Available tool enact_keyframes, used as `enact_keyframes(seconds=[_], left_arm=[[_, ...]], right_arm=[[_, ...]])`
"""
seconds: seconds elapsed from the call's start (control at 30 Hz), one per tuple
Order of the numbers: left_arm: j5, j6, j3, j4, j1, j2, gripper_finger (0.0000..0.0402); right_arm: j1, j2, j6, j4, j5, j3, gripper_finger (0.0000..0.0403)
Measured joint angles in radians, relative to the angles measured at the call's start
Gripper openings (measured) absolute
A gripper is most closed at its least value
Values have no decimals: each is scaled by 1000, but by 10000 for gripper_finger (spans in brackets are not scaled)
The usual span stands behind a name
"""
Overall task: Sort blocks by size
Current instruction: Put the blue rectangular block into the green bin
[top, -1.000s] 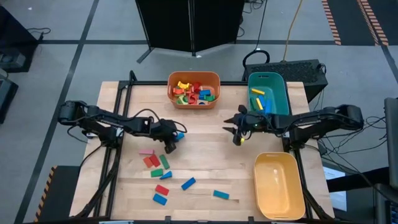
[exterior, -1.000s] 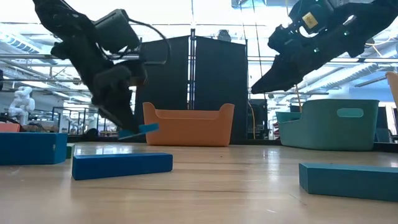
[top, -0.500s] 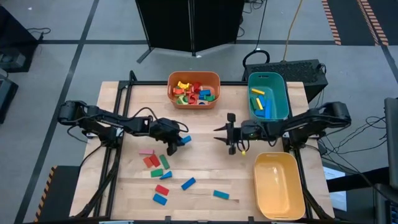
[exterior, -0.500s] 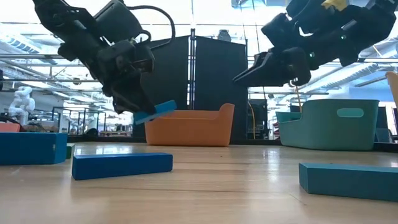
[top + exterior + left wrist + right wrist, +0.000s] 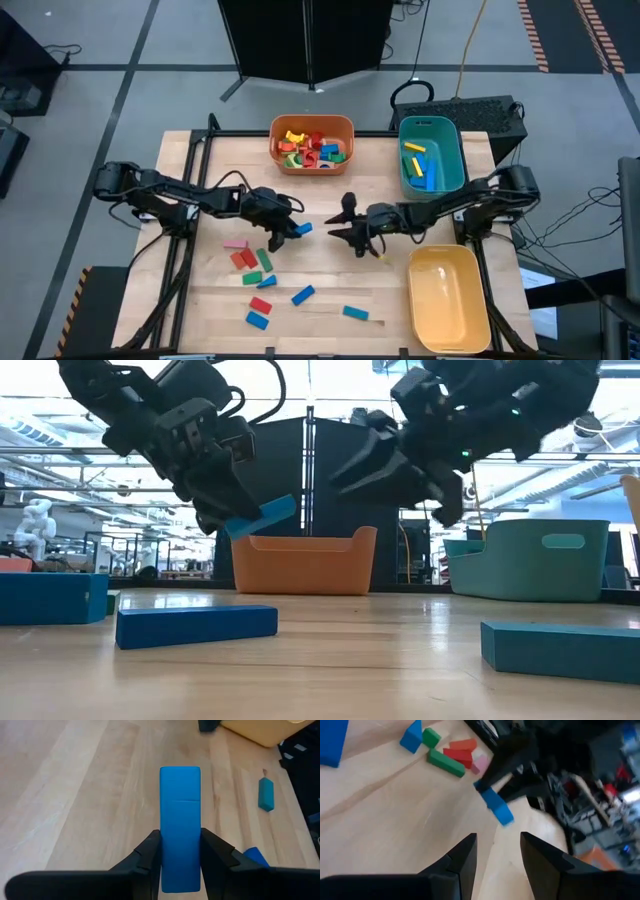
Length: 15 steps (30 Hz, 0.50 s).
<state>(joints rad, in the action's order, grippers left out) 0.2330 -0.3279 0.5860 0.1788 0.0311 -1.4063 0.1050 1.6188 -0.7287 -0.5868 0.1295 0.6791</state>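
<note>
left gripper (image 5: 296, 230) holds a blue block (image 5: 302, 228) endwise btwn its jaws, lifted off the worktop (image 5: 330, 280) near centre, w/ right gripper (image 5: 338, 232) just opposite, jaws apart & empty, other blocks (image 5: 252, 260) loose on the worktop's left-front & more in the orange bin (image 5: 311, 165) and teal bin (image 5: 447, 170).

Table (image 5: 330, 270): pale wood, matt. Blue block (image 5: 180, 820): smooth, matt. Orange bin (image 5: 303, 560): smooth plastic.

One camera is looking straight down on the table (image 5: 330, 265); another is peering level across it toward the orange bin (image 5: 303, 562). Both wrist cameras are hovering close over the wood, sharing the blue block (image 5: 180, 825).
</note>
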Motion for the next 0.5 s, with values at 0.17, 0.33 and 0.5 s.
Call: enact_keyframes(seconds=[0.17, 0.33, 0.5], left_arm=[[18, 1, 7, 1, 3, 0, 93], [27, -3, 7, -2, 3, 0, 93], [48, -2, 7, -1, 3, 0, 93]], right_arm=[[5, 77, -110, 65, 0, 112, 139], [5, 136, -163, 173, 0, 219, 139], [7, 180, -201, 265, -5, 301, 139]])
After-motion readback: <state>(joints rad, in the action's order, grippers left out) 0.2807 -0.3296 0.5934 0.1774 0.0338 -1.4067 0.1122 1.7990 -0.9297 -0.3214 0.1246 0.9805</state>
